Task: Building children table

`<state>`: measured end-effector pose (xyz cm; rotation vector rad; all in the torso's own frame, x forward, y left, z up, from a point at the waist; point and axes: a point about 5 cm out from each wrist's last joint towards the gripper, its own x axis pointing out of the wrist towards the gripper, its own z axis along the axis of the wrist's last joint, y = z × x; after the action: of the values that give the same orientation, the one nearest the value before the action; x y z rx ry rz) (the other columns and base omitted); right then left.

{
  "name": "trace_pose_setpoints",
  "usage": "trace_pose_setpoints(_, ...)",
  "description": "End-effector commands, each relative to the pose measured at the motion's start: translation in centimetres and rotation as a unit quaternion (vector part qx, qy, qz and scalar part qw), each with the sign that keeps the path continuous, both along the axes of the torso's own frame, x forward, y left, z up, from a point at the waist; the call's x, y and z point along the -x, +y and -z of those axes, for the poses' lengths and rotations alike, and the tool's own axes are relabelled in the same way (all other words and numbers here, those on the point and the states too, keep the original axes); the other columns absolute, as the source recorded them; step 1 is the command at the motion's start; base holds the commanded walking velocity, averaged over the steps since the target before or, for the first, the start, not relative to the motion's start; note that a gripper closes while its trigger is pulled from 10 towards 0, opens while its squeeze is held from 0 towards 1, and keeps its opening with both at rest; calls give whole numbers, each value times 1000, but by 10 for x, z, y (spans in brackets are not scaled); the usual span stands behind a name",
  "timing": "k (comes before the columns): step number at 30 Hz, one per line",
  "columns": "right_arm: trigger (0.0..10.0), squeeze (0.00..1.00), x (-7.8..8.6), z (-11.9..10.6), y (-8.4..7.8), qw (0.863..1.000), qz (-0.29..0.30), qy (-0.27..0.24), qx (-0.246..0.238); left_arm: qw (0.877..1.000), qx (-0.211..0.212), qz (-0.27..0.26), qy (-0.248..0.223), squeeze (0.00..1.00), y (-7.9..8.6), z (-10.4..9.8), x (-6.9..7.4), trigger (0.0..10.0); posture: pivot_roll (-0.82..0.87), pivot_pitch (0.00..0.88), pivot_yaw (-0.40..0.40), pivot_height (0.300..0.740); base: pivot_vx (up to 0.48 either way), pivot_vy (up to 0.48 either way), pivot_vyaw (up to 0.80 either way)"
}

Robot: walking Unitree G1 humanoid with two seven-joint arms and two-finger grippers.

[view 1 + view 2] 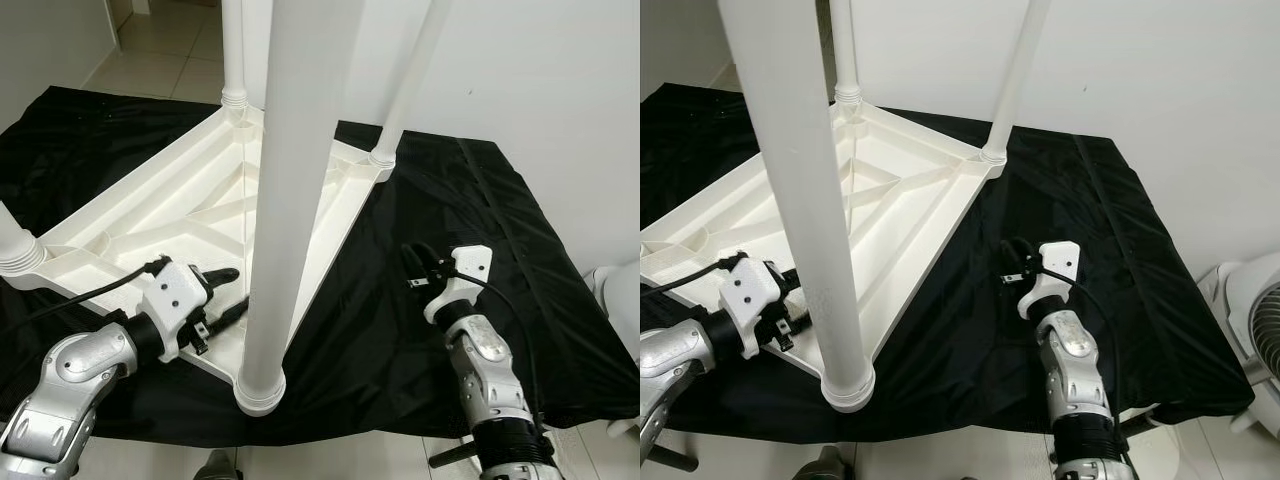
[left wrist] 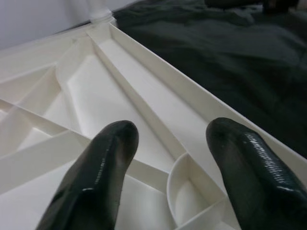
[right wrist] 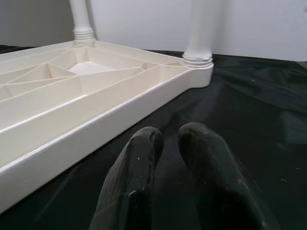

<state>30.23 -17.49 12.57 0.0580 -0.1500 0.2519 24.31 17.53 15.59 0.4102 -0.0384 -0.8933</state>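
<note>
Tabletop (image 1: 150, 215) lies upside down on black cloth (image 1: 450, 260), all four legs (image 1: 285, 200) apparently seated. Left gripper (image 1: 232, 290), fingers apart, at 7 o'clock; right gripper (image 1: 412, 262) nearly closed, empty.

R gripper (image 3: 165, 139) sits low over the black cloth (image 3: 249, 124), fingers (image 3: 139, 163) nearly together w/ just a thin gap between the tips, nothing held. Tips hover just above the cloth, close to the long side rail of the white table top (image 3: 76, 110), which lies upside down w/ its ribbed underside facing up. Ribs inside form triangular compartments. Two white legs stand upright in corner sockets: near leg (image 3: 201, 28) at the corner closest to the gripper, w/ ringed collar at its base; far leg (image 3: 80, 19) at the back corner, thinner-looking. Pale wall behind. Cloth is glossy, slightly wrinkled.
</note>
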Motion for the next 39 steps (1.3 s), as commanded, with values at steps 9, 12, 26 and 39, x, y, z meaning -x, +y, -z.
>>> trace_pose_setpoints(9, 10000, 0, 9, 0, -7, 1000, 11, 14, 4, 992, -118, 51, -9, 0, 9, 11, -7, 10000, 168, 34, -71, 740, 0, 0, 0)
trace_pose_setpoints(12, 10000, 0, 10, 0, -10, 1000, 20, 15, 4, 992, -120, 49, -4, 0, 19, 7, -9, 10000, 167, 32, -68, 740, 0, 0, 0)
trace_pose_setpoints(26, 10000, 0, 11, -4, -14, 1000, 16, 19, 14, 989, -128, 66, 19, 0, 31, 7, -2, 10000, 161, 30, -70, 740, 0, 0, 0)
trace_pose_setpoints(39, 10000, 0, 2, -15, -16, 1000, 11, 5, 21, 984, -162, 74, -6, 0, 12, 22, -18, 10000, 152, 13, -75, 740, 0, 0, 0)
